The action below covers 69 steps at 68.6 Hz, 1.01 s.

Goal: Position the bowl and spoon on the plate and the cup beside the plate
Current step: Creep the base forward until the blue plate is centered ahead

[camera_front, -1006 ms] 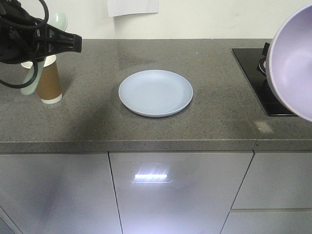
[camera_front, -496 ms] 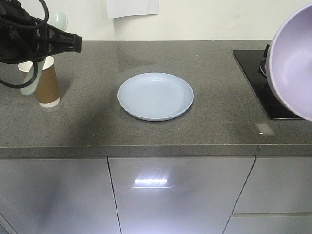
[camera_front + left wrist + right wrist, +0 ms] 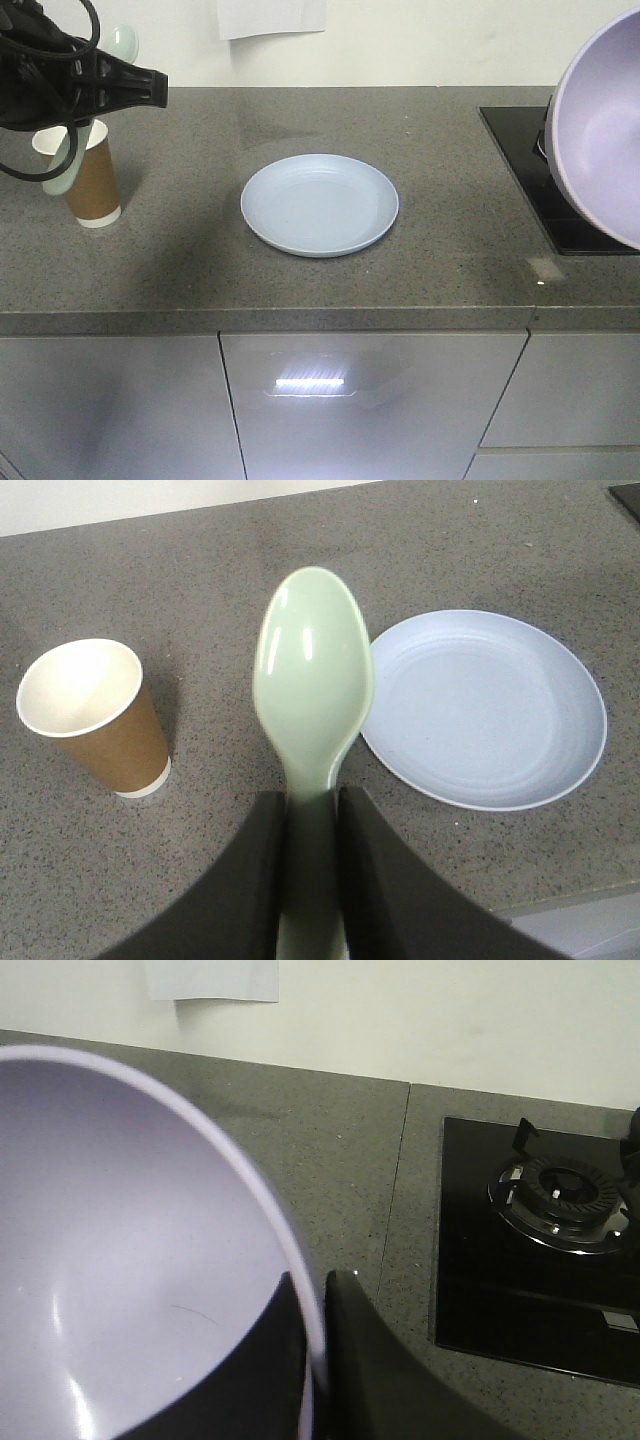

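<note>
At your far left the cup [image 3: 88, 180] stands upright on the desk [image 3: 200, 270], mouth open, well apart from the plate and set back from the front edge. Above it your left gripper [image 3: 310, 805] is clenched on the handle of the spoon [image 3: 312, 680], scoop pointing forward and hollow side up; from the wrist camera the scoop hangs over the bare strip between cup and plate. Moving right, you have open grey stone on all sides of the plate [image 3: 319, 204], which lies flat near the middle of the desk, with a band of bare surface between its near rim and the desk's front edge. Right of the plate there is more free desk up to the black hob [image 3: 540, 1250] (its burner sits toward the back wall). At the far right your right gripper [image 3: 312, 1290] is pinching the rim of the bowl [image 3: 600, 130], one finger inside and one outside, holding it tilted in the air, partly cut off by the front camera's edge.
</note>
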Tool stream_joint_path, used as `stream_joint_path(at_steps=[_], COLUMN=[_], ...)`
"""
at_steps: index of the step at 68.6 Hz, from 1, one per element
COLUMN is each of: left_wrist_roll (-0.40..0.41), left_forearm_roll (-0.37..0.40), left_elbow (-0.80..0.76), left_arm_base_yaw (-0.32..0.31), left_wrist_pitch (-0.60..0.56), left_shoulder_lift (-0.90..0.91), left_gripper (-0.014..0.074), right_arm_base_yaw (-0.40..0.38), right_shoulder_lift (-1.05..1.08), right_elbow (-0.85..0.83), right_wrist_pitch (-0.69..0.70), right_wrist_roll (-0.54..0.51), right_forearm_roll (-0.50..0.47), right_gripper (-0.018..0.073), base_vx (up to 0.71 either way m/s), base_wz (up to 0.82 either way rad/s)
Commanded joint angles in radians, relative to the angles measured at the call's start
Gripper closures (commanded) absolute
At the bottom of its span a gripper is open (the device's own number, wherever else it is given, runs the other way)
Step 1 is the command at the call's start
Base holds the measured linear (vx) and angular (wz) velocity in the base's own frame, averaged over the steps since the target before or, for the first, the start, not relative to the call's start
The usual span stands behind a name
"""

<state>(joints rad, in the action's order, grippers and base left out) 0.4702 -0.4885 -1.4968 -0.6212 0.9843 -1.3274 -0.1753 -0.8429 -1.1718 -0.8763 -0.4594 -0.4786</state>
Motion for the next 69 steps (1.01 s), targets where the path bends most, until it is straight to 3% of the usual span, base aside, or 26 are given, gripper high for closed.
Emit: stream_joint_path(at_steps=[1, 69], left_wrist_roll=[0.002, 0.002], left_forearm_roll=[-0.031, -0.031], left_elbow=[-0.020, -0.020], left_arm_base_yaw=[0.001, 0.001], left_wrist_pitch=[-0.047, -0.047], left_shoulder_lift=[0.029, 0.029], left_gripper=[0.0602, 0.0602], right_arm_base_yaw=[-0.004, -0.004], right_shoulder_lift=[0.002, 0.002], right_elbow=[-0.023, -0.023], right_wrist_pitch=[0.065, 0.065], right_wrist_roll=[-0.007, -0.007], right_forearm_roll=[-0.024, -0.024], right_gripper=[0.0564, 0.0564], base_vx=[0.05, 0.05], base_wz=[0.00, 0.01])
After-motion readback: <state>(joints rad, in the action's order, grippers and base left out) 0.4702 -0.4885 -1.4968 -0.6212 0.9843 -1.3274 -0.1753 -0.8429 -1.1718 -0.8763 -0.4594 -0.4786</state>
